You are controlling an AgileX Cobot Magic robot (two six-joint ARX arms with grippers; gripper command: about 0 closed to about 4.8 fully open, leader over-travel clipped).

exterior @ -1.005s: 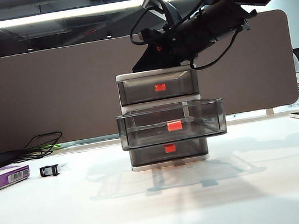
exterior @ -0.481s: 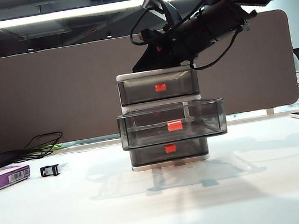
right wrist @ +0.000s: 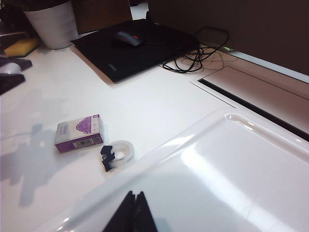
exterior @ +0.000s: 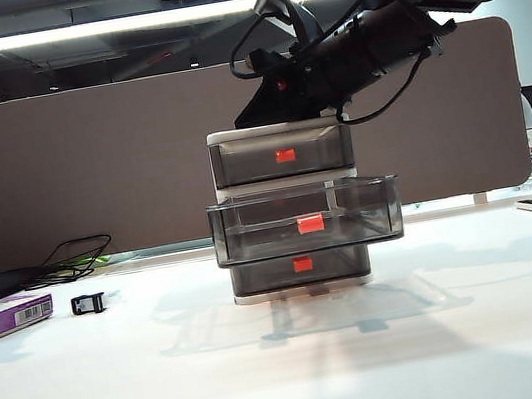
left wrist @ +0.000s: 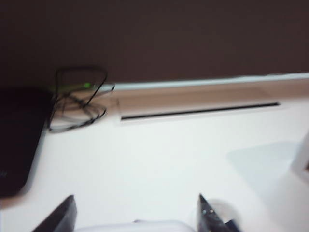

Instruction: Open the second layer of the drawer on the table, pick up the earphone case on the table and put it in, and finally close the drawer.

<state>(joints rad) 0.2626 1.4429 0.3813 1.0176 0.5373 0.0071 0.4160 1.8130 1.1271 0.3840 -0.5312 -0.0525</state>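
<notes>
Smoky grey translucent plastic marks the three stacked trays of the small white-framed drawer unit (exterior: 276, 130), which stands in the middle of the wide, plain white table (exterior: 295, 382); its middle tray, the second layer (exterior: 251, 230) with a red-orange tab, is pulled well out toward the exterior camera, so the opening step looks done. The right gripper (right wrist: 133, 212) sits above the unit's glossy white top, near its left edge, its two dark fingertips pressed together on nothing. The left gripper (left wrist: 135, 215) hangs over bare table off to the left side, barely a dark blur at the edge of the exterior view; its fingers are spread apart, and a small whitish rounded earphone case (left wrist: 133, 226) fills the gap between them, so it appears to be clamped there, though the wrist picture is blurred and shows only the case's upper edge. No such case lies on the table beside the purple-and-white box (exterior: 6, 316) or the small black clip (exterior: 88, 305). By that reading, what is left is carrying the case to the open tray, dropping it in, and pushing the tray shut
</notes>
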